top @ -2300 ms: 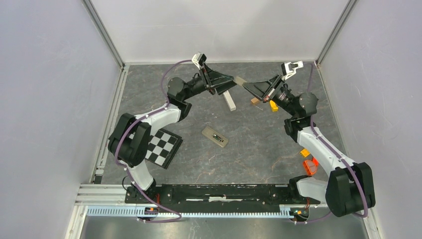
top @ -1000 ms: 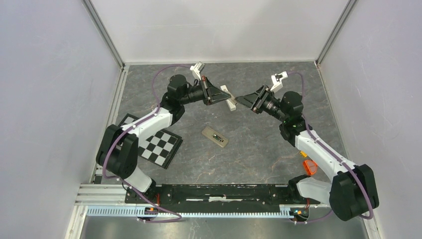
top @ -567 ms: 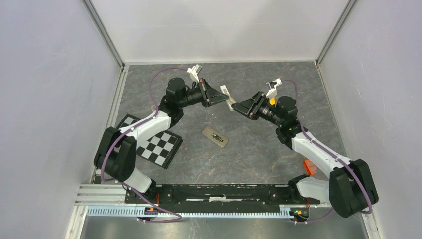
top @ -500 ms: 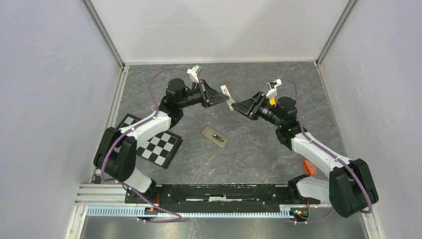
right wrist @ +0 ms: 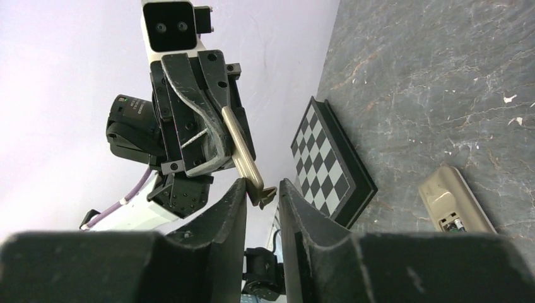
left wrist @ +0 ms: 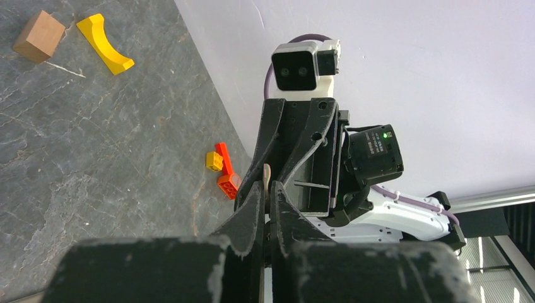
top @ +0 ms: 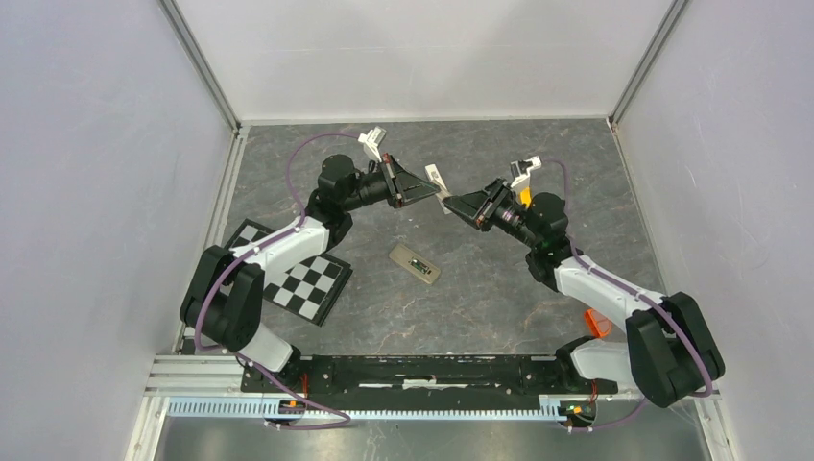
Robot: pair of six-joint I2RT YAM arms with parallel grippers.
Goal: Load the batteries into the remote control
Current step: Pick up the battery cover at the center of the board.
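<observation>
The remote control [top: 415, 263] lies back-up in the middle of the table, also seen at the right wrist view's lower right [right wrist: 451, 201]. Small dark greenish batteries [top: 418, 261] [right wrist: 456, 223] sit in its open recess. My left gripper [top: 432, 192] [left wrist: 267, 186] is shut on a thin beige cover strip [right wrist: 240, 148] [left wrist: 267, 172], held above the table behind the remote. My right gripper [top: 451, 203] [right wrist: 260, 183] faces it, jaws narrowly apart around the strip's clip end, with a small gap on one side.
A checkerboard plate [top: 307, 280] [right wrist: 328, 158] lies left of the remote. A brown block [left wrist: 39, 36] and a yellow curved piece [left wrist: 104, 43] lie behind the right arm. Orange and yellow bricks [left wrist: 222, 177] [top: 597, 322] lie near the right wall.
Both grippers have come together above the table behind the remote. The right jaws have opened slightly around the end of the strip that the left gripper holds.
</observation>
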